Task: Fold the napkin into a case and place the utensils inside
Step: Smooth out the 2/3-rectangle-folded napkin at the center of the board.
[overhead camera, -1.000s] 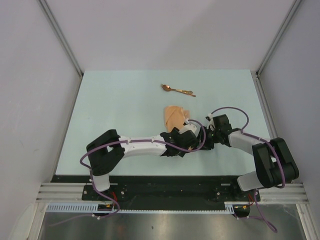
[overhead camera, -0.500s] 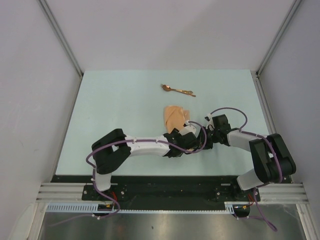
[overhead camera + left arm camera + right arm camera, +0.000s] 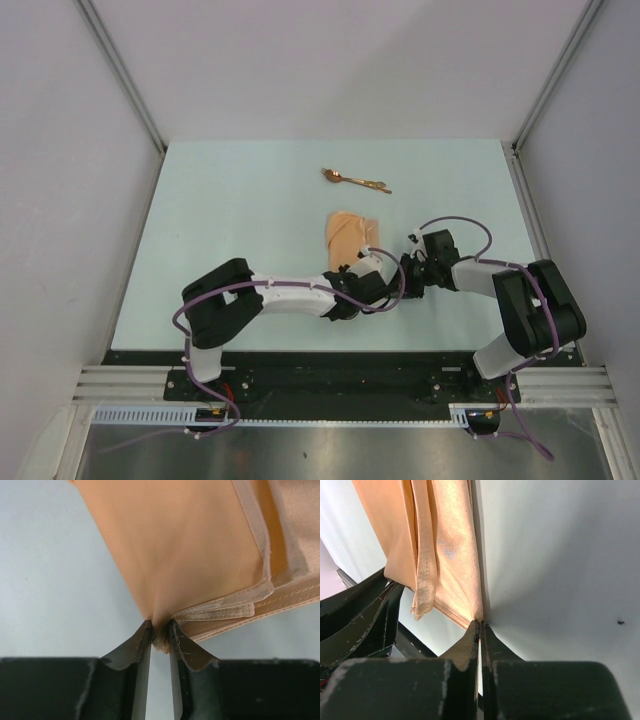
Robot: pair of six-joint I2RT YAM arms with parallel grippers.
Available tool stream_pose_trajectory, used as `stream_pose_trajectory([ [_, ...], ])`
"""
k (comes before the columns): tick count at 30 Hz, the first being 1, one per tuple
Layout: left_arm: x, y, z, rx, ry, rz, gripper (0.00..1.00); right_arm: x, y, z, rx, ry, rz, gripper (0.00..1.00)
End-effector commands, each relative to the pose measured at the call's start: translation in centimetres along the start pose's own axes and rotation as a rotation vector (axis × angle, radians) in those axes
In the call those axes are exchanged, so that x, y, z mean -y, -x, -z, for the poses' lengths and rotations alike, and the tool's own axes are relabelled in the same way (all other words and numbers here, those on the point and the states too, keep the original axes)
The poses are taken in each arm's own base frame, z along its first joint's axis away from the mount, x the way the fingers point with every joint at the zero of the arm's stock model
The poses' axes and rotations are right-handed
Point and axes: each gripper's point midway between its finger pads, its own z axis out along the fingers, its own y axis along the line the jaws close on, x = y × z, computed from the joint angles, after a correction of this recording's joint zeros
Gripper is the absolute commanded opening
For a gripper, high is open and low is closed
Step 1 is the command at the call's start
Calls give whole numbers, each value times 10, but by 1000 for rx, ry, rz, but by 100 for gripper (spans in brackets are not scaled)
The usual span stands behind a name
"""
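Left wrist view shows the left fingers (image 3: 135,647) pinched narrow on one near corner of the soft peach-orange cloth napkin (image 3: 190,555). The right fingers (image 3: 466,645) are closed tight on the other, and the cloth lies part-folded on the pale worktop (image 3: 230,220) just ahead of both arms. For a clean fold, both corners should lift and travel together under even tension, stopping short of the thin copper-gold metal utensils (image 3: 355,180) beyond.
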Motion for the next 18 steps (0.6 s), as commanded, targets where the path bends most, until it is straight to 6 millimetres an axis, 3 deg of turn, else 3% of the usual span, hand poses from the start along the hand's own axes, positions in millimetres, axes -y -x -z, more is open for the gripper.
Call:
stream_pose_trajectory([
  [1,-22,-13,9,-16,53,28,24,2,8,-2,27,-5,11,0],
  [8,-32,-22,19,-31,37,86,33,4,7,-1,27,-11,29,0],
  [11,-32,-17,26,-41,-11,130,42,4,7,-2,24,-11,35,0],
  [14,-22,1,40,0,-139,179,60,1,7,-1,18,7,46,0],
  [18,-15,31,65,66,-328,262,64,-4,7,-1,-4,23,64,0],
])
